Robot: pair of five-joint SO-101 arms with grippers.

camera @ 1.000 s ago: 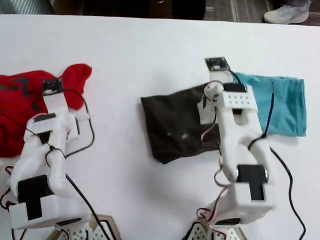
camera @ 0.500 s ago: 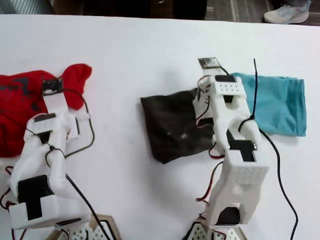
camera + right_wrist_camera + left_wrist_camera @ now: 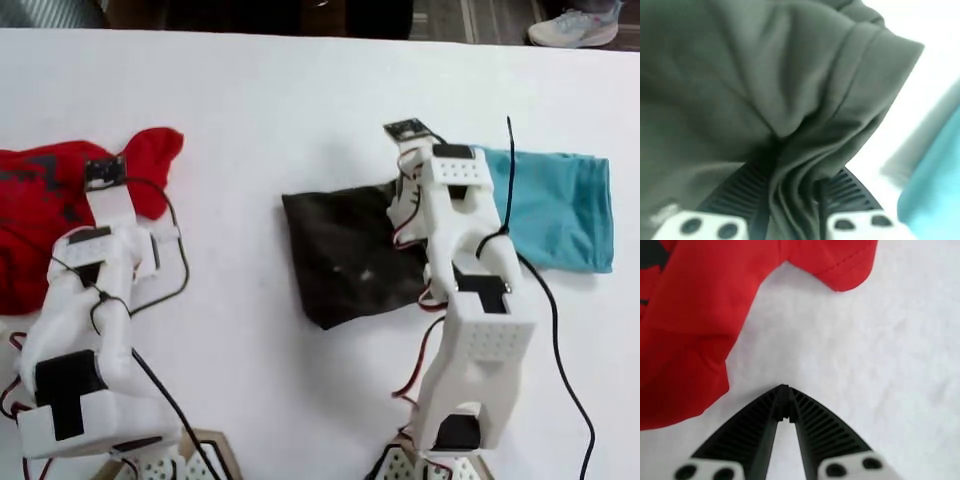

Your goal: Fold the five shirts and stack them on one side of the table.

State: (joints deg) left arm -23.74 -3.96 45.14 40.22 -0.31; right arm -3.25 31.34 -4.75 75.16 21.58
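**Three shirts on the bench, one of them pinched**

Three shirts lie on the white bench: one red, one black, one teal.

The red shirt is rumpled at the left edge, with a dark print on it and one sleeve poking out toward the middle. The black shirt is a creased, roughly square heap near the centre. The teal shirt lies flat as a neat rectangle on the right, just beside the black one. The arm covers the place where they would meet, so I cannot tell whether they touch.

Two arms stand at the near edge, one on each side.

The left gripper sits over bare bench just beside the hem of the red shirt. Its two fingers are pressed together at the tips, with nothing between them. None of the red cloth is caught.

The right gripper is at the black shirt's far right corner, next to the teal shirt. Its fingers pinch a bunched fold of the black cloth, and gathered pleats run down between them. Teal cloth shows at the edge of the right wrist view, apart from the grip
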